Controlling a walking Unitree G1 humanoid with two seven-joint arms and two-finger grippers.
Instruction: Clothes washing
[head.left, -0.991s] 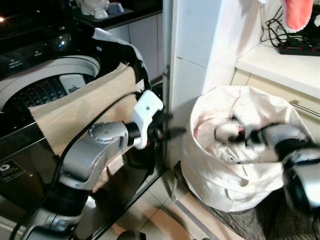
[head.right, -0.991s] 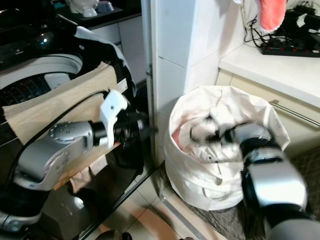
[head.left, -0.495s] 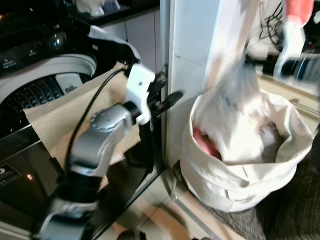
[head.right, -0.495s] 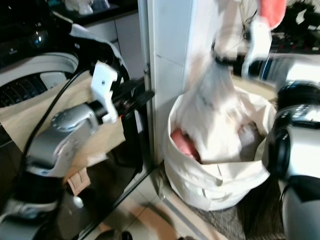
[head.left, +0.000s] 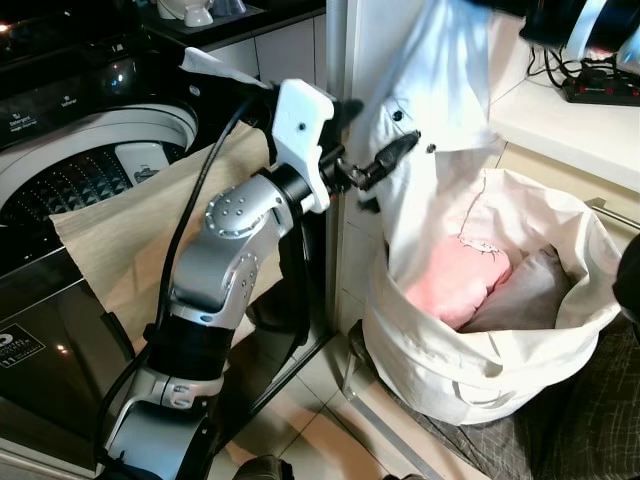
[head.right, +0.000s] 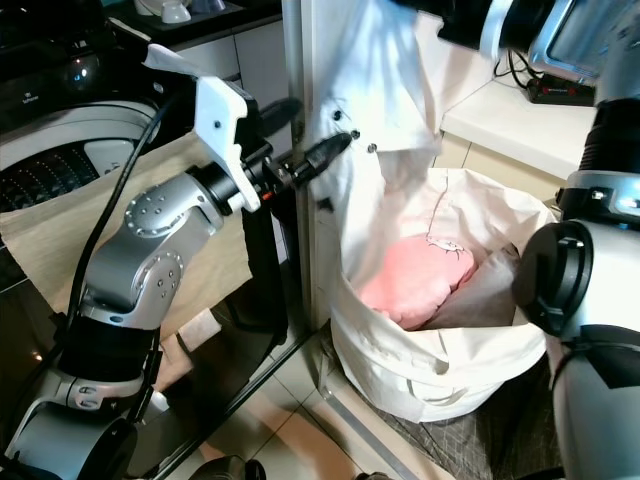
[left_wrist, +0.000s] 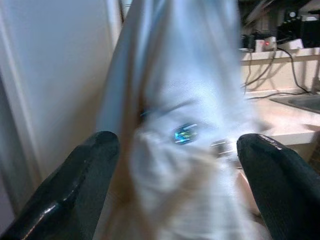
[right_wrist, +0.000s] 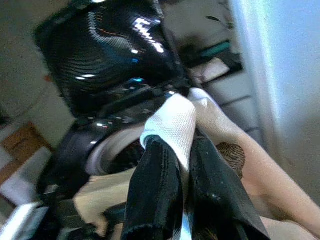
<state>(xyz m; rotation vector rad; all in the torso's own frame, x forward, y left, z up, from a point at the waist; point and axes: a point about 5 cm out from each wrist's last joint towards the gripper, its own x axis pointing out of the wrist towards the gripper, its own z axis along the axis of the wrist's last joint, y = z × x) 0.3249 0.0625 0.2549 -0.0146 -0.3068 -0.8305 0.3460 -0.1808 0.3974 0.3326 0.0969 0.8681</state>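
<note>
Where shirt (head.left: 435, 90) hangs — hamper (head.left: 420, 340) below

Tiled floor (head.left: 300, 420) carried the washing machine (head.left: 90, 200) on the robot's left and a white fabric laundry basket (head.left: 480, 370) on the right, its base on a dark mat (head.left: 590, 420). Bench (head.left: 570, 120) behind the basket held a black power strip (head.left: 605, 92).

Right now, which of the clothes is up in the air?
The white shirt. The right gripper holds it high above the basket, while the pink one and grey one lie inside.
</note>
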